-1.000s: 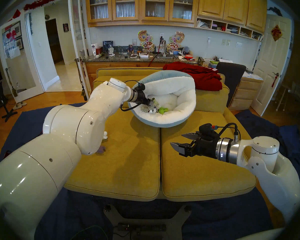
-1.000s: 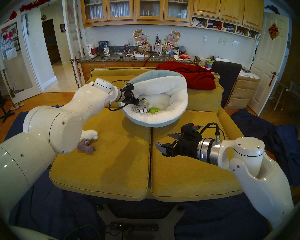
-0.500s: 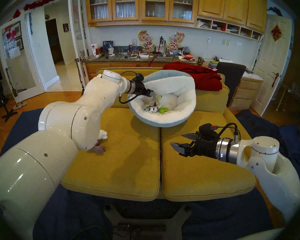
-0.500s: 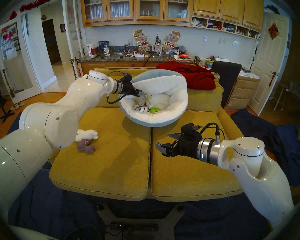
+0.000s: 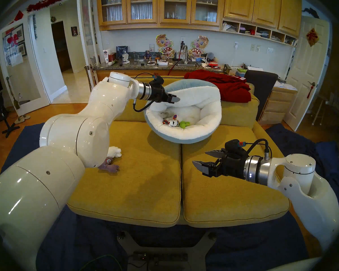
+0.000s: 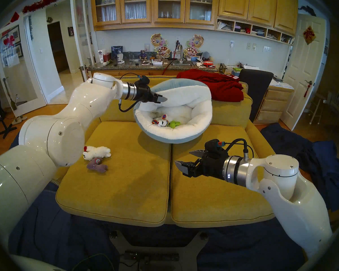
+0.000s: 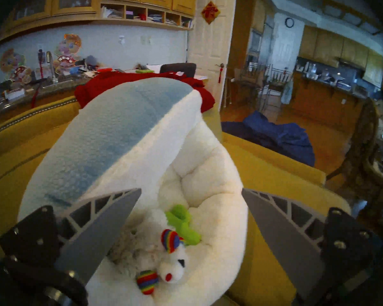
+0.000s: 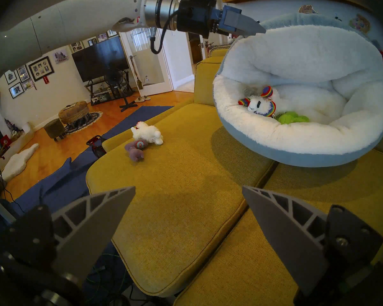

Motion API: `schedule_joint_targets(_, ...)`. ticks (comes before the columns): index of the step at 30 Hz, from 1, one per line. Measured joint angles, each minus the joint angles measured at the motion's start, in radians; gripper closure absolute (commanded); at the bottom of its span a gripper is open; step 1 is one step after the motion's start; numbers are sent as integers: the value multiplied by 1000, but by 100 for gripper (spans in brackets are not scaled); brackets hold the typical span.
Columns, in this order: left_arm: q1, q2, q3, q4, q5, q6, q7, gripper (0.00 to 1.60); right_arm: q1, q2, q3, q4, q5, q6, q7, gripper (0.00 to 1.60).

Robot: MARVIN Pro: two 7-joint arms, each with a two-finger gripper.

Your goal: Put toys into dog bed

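Fleece dog bed (image 5: 202, 125) on the sofa holds 3 toys.
Head view: my left gripper (image 5: 173, 99), spread wide and empty, has risen above the rim since dropping the grey-beige plush (image 5: 165, 114) beside llama (image 5: 173, 123) and cactus (image 5: 184, 124); my right gripper (image 5: 205, 158) hangs open, empty, over bare cushion (image 5: 145, 186). Right wrist view: lamb (image 8: 147, 134) and purple-grey plush (image 8: 135, 149) lie touching near the cushion's edge.

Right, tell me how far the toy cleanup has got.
Done: the rainbow-trimmed llama, green cactus and a grey-beige plush lie inside the dog bed. In hand: nothing; the left pincer hangs open above the bed, the right pincer is open and empty. Left: the white lamb and purple-grey plush on the sofa cushion.
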Motion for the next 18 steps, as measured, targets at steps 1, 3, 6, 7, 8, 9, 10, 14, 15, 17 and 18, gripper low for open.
schedule_joint_targets(1,2,2,1,-5,0,7,-9,0,0,0,0,0,0,0,0,0)
schedule_joint_targets(3,12,9,4,-26,3,34,-41,0,0,0,0,0,0,0,0,0)
schedule_joint_targets(6,27,22,16,-55,9,66,-81,0,0,0,0,0,0,0,0,0)
schedule_joint_targets(7,31,26,19,-62,10,73,-90,0,0,0,0,0,0,0,0,0)
schedule_joint_targets(8,37,31,24,-72,12,83,-104,0,0,0,0,0,0,0,0,0)
schedule_joint_targets(9,40,35,27,-78,13,88,-111,0,0,0,0,0,0,0,0,0)
schedule_joint_targets(10,44,38,29,-84,14,93,-119,0,0,0,0,0,0,0,0,0)
schedule_joint_targets(14,69,66,44,-129,20,122,-169,0,0,0,-1,1,0,0,0,0)
schedule_joint_targets(15,73,70,47,-136,21,126,-176,0,0,0,-1,1,0,0,0,0)
schedule_joint_targets(17,85,82,54,-157,24,136,-196,0,0,0,-1,1,0,0,0,0)
schedule_joint_targets(18,88,85,55,-161,24,138,-200,0,0,0,-1,1,0,0,0,0)
